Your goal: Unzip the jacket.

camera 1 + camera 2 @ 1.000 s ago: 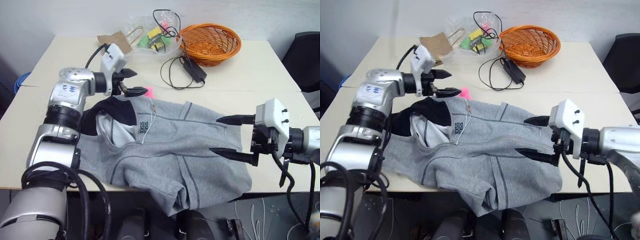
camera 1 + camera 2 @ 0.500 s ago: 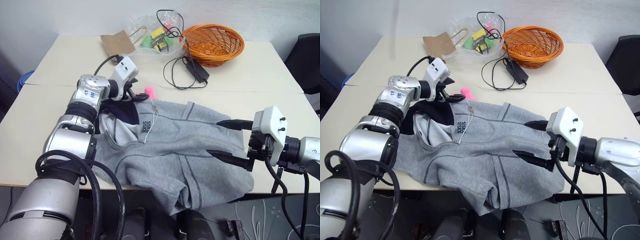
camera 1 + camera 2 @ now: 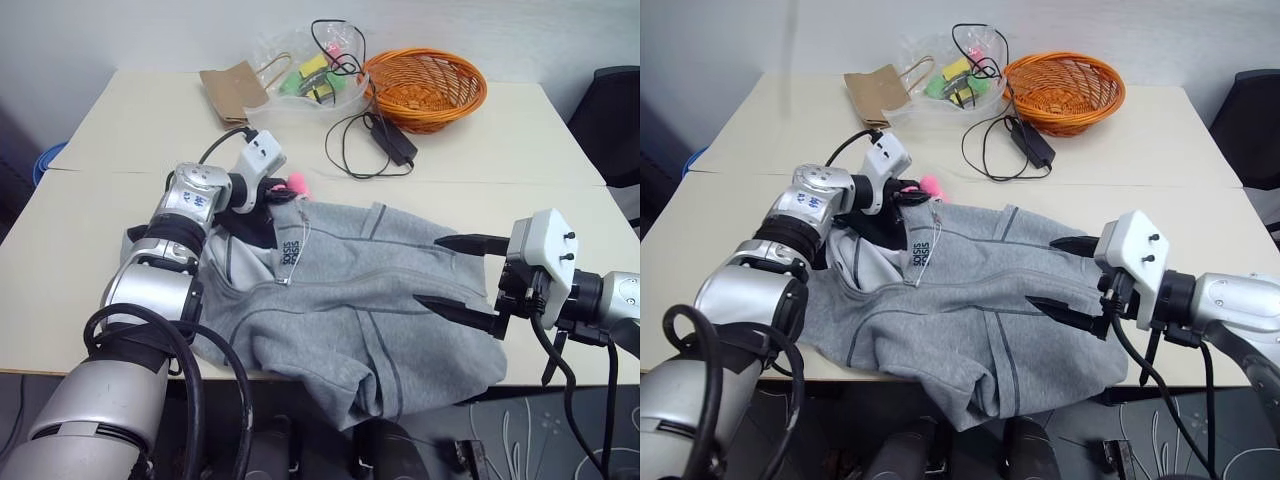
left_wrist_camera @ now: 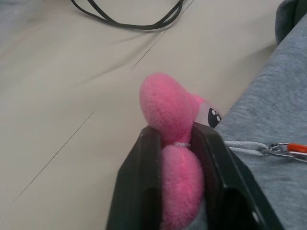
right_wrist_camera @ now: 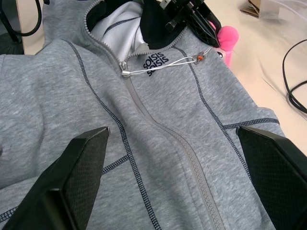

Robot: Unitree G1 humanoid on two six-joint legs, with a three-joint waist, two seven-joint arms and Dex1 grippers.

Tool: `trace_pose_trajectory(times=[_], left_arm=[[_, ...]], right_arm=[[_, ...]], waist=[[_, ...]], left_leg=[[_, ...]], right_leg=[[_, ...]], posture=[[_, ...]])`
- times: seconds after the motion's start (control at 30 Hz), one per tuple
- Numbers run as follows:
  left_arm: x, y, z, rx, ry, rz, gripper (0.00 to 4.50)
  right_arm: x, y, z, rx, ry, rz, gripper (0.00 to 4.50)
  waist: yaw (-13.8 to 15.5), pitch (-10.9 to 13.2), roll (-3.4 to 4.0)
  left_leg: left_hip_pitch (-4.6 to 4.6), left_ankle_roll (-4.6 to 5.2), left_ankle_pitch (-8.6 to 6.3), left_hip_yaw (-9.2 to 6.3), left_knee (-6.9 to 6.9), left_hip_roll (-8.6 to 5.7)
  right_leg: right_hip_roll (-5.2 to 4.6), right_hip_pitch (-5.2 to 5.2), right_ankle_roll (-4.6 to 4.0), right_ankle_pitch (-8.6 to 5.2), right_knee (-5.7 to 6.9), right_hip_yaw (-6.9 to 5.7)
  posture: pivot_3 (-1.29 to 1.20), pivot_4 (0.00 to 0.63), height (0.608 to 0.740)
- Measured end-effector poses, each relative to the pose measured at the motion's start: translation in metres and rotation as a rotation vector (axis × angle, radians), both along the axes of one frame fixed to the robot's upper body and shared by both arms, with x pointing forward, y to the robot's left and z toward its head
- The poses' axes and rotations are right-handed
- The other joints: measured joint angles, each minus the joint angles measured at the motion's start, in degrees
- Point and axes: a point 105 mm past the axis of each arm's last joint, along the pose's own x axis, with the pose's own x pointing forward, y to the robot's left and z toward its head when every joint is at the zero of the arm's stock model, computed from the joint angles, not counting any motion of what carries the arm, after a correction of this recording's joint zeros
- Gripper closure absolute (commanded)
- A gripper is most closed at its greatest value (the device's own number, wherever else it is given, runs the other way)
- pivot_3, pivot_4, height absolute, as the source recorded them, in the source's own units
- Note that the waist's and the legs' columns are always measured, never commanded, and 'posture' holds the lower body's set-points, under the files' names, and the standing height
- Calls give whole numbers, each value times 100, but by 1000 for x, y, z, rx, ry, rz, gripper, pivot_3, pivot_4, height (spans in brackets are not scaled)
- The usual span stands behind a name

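The jacket [image 3: 350, 300] lay zipped on the bench [image 3: 80, 240]. Left fingers [image 4: 139, 187] pinched the pink plush pull [image 4: 168, 115]—next, draw it down the zip; right gripper [image 3: 462, 276] hovered wide, empty.

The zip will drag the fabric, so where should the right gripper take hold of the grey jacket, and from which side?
Probably low on the jacket, beside the zipper track, coming down from above: the open right gripper hangs there and the fabric lies flat. The left gripper is shut on the pink plush charm corded to the zipper pull at the collar.
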Motion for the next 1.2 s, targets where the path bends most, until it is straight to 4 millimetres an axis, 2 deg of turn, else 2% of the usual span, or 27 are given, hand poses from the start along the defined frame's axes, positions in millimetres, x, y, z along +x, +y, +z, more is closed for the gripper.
trace_pose_trajectory(times=[0.03, 0.17, 0.27, 0.37, 0.47, 0.57, 0.63, 0.73, 0.9, 1.0, 1.03, 1.1, 1.2], left_arm=[[0, 0, 2, -6, -4, -3, 4471], [-1, -9, 27, -32, -118, -49, 4493], [-8, -22, 60, -23, -333, -118, 4493], [-24, -31, 76, 22, -547, -184, 4493], [-39, -33, 63, 173, -690, -266, 4493], [-39, -32, 43, 211, -663, -264, 4493], [-36, -28, 37, 210, -629, -234, 4493], [-30, -22, 34, 157, -543, -179, 3658], [-18, -10, 20, 7, -302, -68, 1973], [-14, -4, 12, -65, -158, -21, 1263], [-13, -2, 12, -90, -125, -6, 862], [-10, 1, 15, -135, -83, 19, 862], [-5, 5, 33, -218, -85, 50, 862]], right_arm=[[0, 0, 0, 0, -3, 1, 61], [0, 0, 1, 2, -6, 2, 61], [1, 0, 1, 2, -5, 1, 61], [1, 0, 1, 2, -3, 1, 61], [1, 0, 0, 2, -3, 0, 61], [1, 0, 1, 2, -5, 0, 61], [1, 1, 3, 3, -13, 2, 61], [3, 1, 6, 5, -23, 2, 61], [5, 0, 6, 11, -18, -2, 61], [6, -1, 6, 12, -16, -4, 61], [6, -1, 6, 13, -16, -5, 61], [6, -1, 6, 13, -17, -6, 61], [7, -1, 6, 13, -19, -11, 61]], waist=[[0, 0, 0], [8, 0, -1], [7, 0, -1], [-1, 0, 0], [0, 0, 0], [4, 0, 0], [17, 0, 0], [16, 0, 0], [-3, 0, 0], [1, 0, -1], [2, 0, 0], [5, 0, -1], [5, 0, -1]], left_leg=[[0, 0, 0, 0, 1, 0], [-4, 0, 0, -2, 3, 0], [-3, 0, 0, -3, 3, 0], [0, 0, 0, -3, 3, 0], [3, -1, 0, -1, 2, 0], [3, 1, 1, 1, 5, 0], [1, 3, 1, 0, 7, -1], [1, 4, 1, -1, 7, -1], [2, 4, 1, -1, 7, 0], [1, 4, 1, -1, 7, 0], [1, 4, 1, -1, 7, 0], [0, 4, 1, -1, 7, -1], [1, 4, 1, -1, 7, -1]], right_leg=[[0, 0, 0, 0, 0, 0], [-2, 0, 0, 0, 0, -2], [-5, 0, 0, 0, 0, 0], [-4, 0, 0, 1, 1, 2], [-2, 1, 0, 1, 4, 5], [-3, 2, 0, 1, 6, 6], [-4, 2, 2, 2, 5, 5], [-5, 4, 3, 2, 5, 4], [-1, 3, 3, 2, 5, 3], [-1, 3, 3, 2, 5, 2], [-1, 4, 3, 2, 5, 2], [-2, 3, 3, 2, 5, 2], [-2, 3, 3, 2, 5, 2]], posture=[[0, 150, 740], [0, 150, 740], [0, 150, 740], [0, 150, 740], [0, 150, 740], [0, 150, 740], [0, 150, 740], [0, 150, 740], [0, 150, 740], [0, 150, 740], [0, 150, 740], [0, 150, 740], [0, 150, 740]])
